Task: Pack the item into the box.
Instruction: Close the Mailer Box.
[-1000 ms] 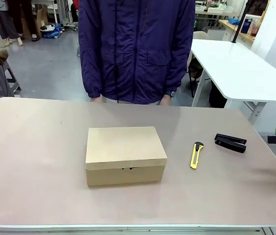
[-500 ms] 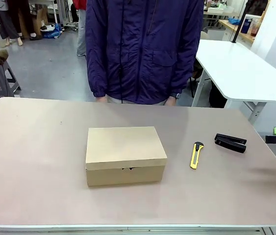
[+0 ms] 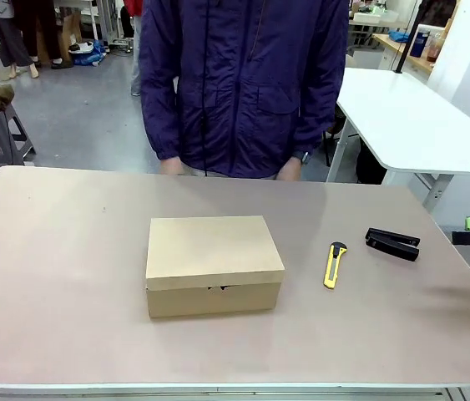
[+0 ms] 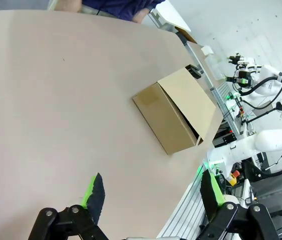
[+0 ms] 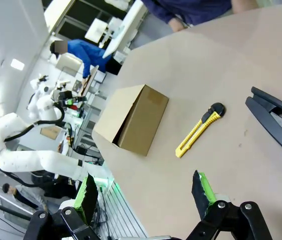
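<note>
Box (image 3: pixel 214 264), lid shut, sat mid-table (image 3: pixel 68 276), well apart from both grippers. Left gripper (image 4: pixel 151 197) hovered with jaws spread, holding nothing; right gripper (image 5: pixel 143 192) likewise gaped empty, nearer the yellow knife (image 3: pixel 334 264) and black stapler (image 3: pixel 392 244).

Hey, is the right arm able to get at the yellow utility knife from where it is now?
Probably yes. The right gripper has its jaws open, and bare table lies between it and the yellow utility knife. The black stapler sits beside that path, apart from the knife.
</note>
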Action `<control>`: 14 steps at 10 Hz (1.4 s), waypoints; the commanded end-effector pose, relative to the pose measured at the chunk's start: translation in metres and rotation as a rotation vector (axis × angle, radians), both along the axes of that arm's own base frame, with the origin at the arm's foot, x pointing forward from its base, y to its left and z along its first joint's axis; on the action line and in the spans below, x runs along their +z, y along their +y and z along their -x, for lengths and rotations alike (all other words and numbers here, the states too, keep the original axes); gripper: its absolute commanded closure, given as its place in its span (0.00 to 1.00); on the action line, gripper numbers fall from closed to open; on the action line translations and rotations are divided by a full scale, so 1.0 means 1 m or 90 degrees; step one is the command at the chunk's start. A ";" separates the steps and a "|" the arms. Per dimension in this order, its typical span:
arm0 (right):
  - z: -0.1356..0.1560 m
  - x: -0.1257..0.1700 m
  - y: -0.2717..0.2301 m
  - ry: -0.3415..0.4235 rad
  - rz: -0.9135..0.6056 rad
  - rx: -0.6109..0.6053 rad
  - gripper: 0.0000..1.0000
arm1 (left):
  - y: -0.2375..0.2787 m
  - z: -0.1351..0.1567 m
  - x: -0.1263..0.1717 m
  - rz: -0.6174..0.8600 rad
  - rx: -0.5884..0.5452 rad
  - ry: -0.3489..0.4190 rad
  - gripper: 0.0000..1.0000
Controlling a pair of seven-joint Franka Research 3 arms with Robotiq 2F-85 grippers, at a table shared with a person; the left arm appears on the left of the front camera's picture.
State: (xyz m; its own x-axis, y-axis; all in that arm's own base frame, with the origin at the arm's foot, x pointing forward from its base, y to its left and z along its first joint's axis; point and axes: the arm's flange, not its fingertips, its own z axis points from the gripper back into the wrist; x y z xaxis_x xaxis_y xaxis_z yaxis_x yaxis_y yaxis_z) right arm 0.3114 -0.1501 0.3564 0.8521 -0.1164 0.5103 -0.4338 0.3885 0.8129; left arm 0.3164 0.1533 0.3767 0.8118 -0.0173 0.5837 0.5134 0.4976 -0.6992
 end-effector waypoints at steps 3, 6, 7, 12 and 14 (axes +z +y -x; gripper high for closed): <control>-0.001 0.001 0.001 -0.004 0.008 0.001 0.00 | 0.002 0.003 0.003 0.002 0.002 0.001 0.00; -0.001 0.001 0.001 -0.004 0.008 0.001 0.00 | 0.002 0.003 0.003 0.002 0.002 0.001 0.00; -0.001 0.001 0.001 -0.004 0.008 0.001 0.00 | 0.002 0.003 0.003 0.002 0.002 0.001 0.00; -0.001 0.001 0.001 -0.004 0.008 0.001 0.00 | 0.002 0.003 0.003 0.002 0.002 0.001 0.00; -0.001 0.001 0.001 -0.004 0.008 0.001 0.00 | 0.002 0.003 0.003 0.002 0.002 0.001 0.00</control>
State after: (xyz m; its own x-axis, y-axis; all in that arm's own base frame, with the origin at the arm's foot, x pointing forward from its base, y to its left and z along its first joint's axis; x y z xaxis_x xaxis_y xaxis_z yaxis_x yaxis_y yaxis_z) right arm 0.3114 -0.1501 0.3564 0.8520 -0.1164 0.5104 -0.4339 0.3885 0.8129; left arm 0.3164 0.1533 0.3767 0.8118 -0.0173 0.5837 0.5134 0.4976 -0.6992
